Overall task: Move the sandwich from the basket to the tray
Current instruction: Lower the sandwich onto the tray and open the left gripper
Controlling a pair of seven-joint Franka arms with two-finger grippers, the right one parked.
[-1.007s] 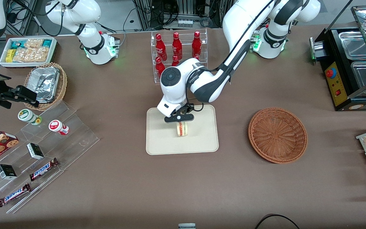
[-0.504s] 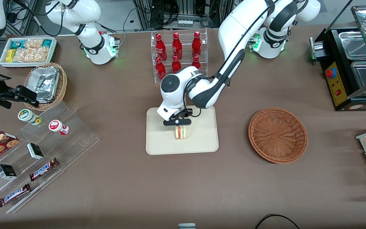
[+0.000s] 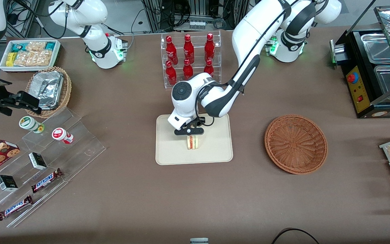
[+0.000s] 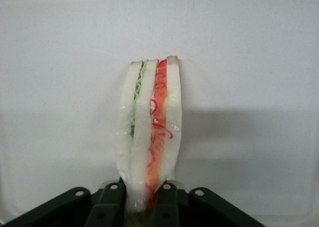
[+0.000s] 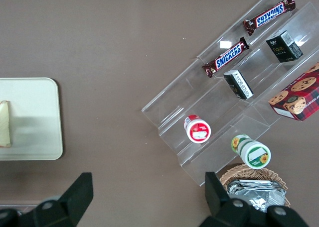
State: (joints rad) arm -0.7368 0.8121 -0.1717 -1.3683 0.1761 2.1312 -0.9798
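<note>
Pincer: the left arm's pincer [image 3: 190, 133] is hanging over the middle of the tray, pointing down, and is clamping the sandwich by its upper end; in the left wrist view the pincer [image 4: 142, 199] is showing one dark finger [image 4: 110, 201] against each bread face.
Sandwich: the sandwich [image 3: 192, 142] is standing on edge on the tray, near the tray's centre, directly under the pincer; in the left wrist view the sandwich [image 4: 149, 132] is showing green, orange and red filling between white slices, and its lower end is appearing to touch the tray surface, though contact cannot be confirmed.
Tray: the cream tray [image 3: 215, 149] is lying flat on the desk [image 3: 195, 196], serving as the landmark for the entries below; its pale surface [image 4: 249, 87] is filling the left wrist view, and its rounded corner [image 5: 45, 137] is showing in the right wrist view.
Basket: the reddish-brown basket [image 3: 296, 144] is sitting on the desk beside the tray, toward the working arm's end, apart from it.
Bottle rack: a clear rack of red bottles [image 3: 190, 56] is standing farther from the front camera than the tray.
Stepped display: a clear stepped stand [image 3: 46, 162] with snack bars and cups is lying toward the parked arm's end from the tray.
</note>
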